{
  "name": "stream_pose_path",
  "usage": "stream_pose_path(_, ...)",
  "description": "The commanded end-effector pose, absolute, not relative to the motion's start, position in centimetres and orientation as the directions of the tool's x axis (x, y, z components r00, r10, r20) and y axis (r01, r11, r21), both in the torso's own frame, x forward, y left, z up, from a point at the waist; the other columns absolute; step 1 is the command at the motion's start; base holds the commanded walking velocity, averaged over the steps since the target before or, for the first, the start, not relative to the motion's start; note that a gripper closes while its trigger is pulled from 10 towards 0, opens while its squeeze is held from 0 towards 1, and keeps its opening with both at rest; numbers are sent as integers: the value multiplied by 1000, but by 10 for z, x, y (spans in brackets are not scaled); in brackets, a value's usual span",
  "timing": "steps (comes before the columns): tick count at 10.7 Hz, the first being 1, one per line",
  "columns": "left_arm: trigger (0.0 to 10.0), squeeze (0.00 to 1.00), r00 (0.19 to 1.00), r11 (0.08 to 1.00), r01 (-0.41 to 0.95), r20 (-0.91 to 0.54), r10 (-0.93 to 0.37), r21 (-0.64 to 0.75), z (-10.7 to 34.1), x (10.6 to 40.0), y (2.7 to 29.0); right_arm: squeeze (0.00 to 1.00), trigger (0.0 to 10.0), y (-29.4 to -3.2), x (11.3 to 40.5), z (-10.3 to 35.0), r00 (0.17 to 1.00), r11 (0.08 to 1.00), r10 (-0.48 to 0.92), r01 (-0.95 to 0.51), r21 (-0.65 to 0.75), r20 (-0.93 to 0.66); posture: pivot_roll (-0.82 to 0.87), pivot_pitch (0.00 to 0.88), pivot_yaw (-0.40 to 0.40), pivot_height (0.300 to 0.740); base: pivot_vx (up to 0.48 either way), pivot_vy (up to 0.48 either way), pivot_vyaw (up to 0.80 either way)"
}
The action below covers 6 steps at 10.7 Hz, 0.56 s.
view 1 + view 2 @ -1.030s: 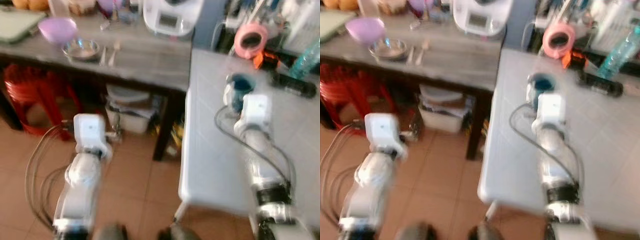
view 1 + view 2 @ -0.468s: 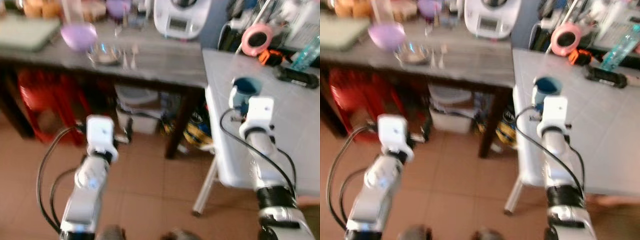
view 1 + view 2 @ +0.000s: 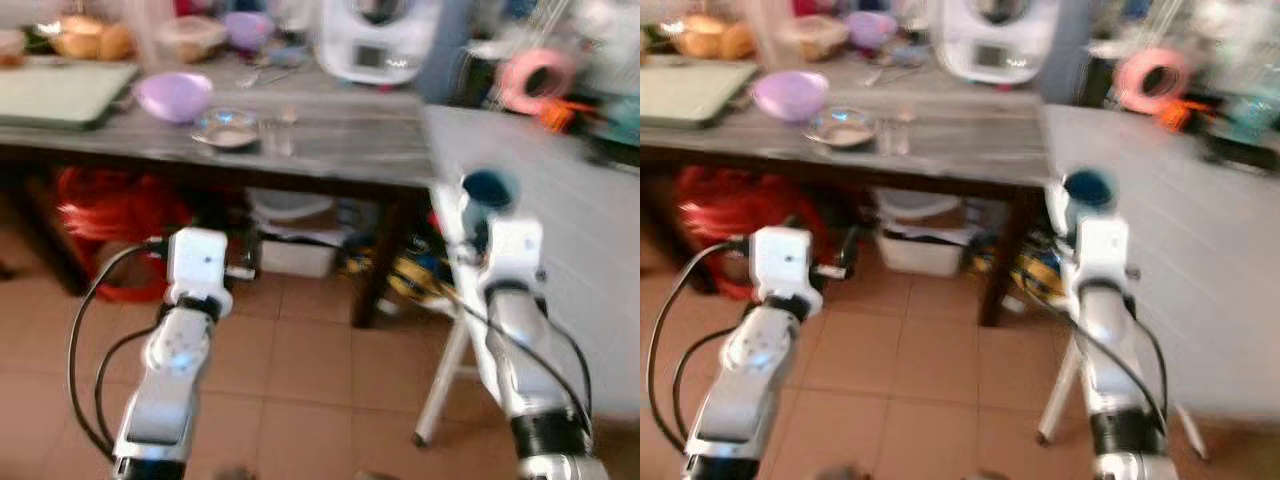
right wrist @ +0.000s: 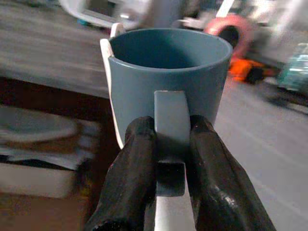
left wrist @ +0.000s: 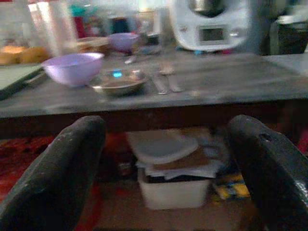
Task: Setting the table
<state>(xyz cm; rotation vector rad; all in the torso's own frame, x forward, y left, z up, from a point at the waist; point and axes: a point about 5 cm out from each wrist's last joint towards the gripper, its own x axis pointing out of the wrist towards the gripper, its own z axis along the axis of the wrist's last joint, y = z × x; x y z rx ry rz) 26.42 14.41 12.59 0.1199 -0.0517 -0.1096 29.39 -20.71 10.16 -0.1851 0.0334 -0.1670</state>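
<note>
My right gripper (image 4: 171, 139) is shut on the handle of a blue mug (image 4: 166, 82), holding it upright in the air by the corner of the white table (image 3: 560, 190). The same mug (image 3: 487, 190) shows just beyond my right wrist in the eye views. My left gripper (image 5: 168, 159) is open, held low in front of the grey wooden table (image 3: 330, 140). On that table lie a purple bowl (image 3: 173, 95), a small metal dish (image 3: 227, 130) and cutlery (image 5: 163, 83). The picture is blurred.
A white kitchen appliance (image 3: 378, 40), jars and bread stand at the back of the grey table. Under it are a red stool (image 3: 110, 215) and white containers (image 3: 295, 235). A pink tape roll (image 3: 535, 75) and clutter lie on the white table. The floor is tiled.
The camera has swung to the left, so the grey table now fills more of the view and the white table has slid right. The right gripper still holds the mug.
</note>
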Motion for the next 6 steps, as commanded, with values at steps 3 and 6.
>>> stream_pose_path(3, 10000, 0, 995, 984, -74, 81, 62, 159, 131, 262, 172, 0, 10000, -174, 279, 134, 992, 997, 31, -22, -72, 124, 69, 0, -56, 740, 339, 340, 0)
stream_pose_path(6, 10000, 0, 997, 984, -50, 63, 39, 172, 128, 263, 171, 0, 10000, -164, 267, 129, 992, 996, 76, -70, -63, 103, 56, 0, -47, 740, 92, 422, 0)
